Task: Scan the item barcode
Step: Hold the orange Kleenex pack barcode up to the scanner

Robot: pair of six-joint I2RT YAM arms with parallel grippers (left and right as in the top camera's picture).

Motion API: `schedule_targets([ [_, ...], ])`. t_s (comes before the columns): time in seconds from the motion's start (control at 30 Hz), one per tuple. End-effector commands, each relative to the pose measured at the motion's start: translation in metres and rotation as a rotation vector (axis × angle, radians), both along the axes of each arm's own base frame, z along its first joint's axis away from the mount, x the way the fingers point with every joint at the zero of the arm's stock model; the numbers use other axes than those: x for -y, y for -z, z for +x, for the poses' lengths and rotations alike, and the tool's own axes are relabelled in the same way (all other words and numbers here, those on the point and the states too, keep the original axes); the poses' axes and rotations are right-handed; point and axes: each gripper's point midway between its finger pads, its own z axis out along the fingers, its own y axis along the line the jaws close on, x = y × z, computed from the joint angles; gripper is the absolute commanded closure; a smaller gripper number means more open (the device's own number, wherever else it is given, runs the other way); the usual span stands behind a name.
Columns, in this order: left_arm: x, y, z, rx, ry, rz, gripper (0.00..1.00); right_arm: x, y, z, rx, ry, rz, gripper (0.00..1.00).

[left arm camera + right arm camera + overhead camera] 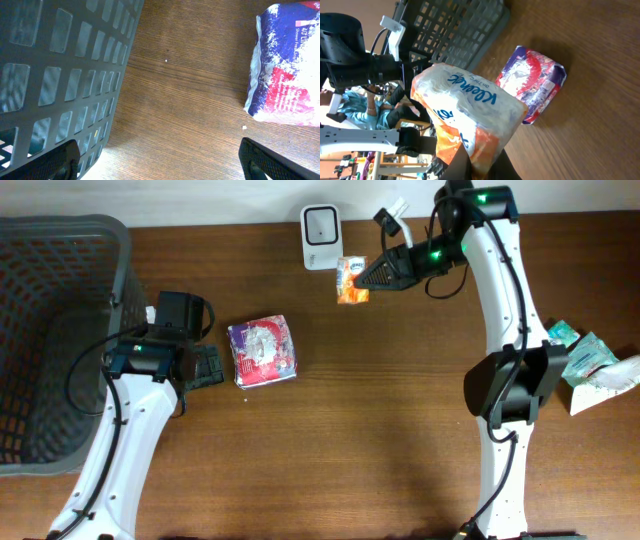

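Nearest the robot's side of the brown wooden table [400,430], the left gripper [205,367] sits low over the wood with its claw released. Its two black fingers [60,162] stand wide apart in the left wrist view, with only bare table between them. Just to its right lies a soft plastic packet printed in purple, red and white [262,351], flat on the table and apart from the fingers. On the gripper's other side stands the dark grey plastic lattice basket [60,340], its wall close by the wrist camera. At the table's right edge sits a small heap of teal and white packets [590,365].

Farther back, the right gripper [365,277] is clenched on the task's item, an orange and white plastic pack of Kleenex tissues [351,280]. The right wrist view shows the pack [470,105] pinched at its lower end — crumpled, with the blue lettering facing the camera. Farthest of all stands the white box-shaped barcode scanner [320,237]. The pack is held just beside its right lower corner — whether they touch cannot be told.
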Motion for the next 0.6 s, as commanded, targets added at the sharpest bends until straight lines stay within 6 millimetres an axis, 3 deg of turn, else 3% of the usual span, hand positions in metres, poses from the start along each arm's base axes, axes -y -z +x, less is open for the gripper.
schedule_targets([
  [0.0,-0.001,-0.001,0.0,0.008,-0.013,-0.005,0.01,-0.004,-0.012,-0.006,0.01,-0.006,0.021,0.96],
  [0.4,-0.001,-0.001,0.0,0.008,-0.013,-0.005,0.01,-0.008,-0.003,-0.008,-0.003,-0.017,-0.027,0.96],
  [0.5,-0.001,-0.001,0.0,0.008,-0.013,-0.005,0.01,0.007,0.027,-0.006,-0.085,0.047,-0.235,0.96],
  [0.57,-0.001,-0.001,0.0,0.008,-0.013,-0.005,0.01,0.038,0.064,0.005,-0.165,0.202,-0.555,0.96],
])
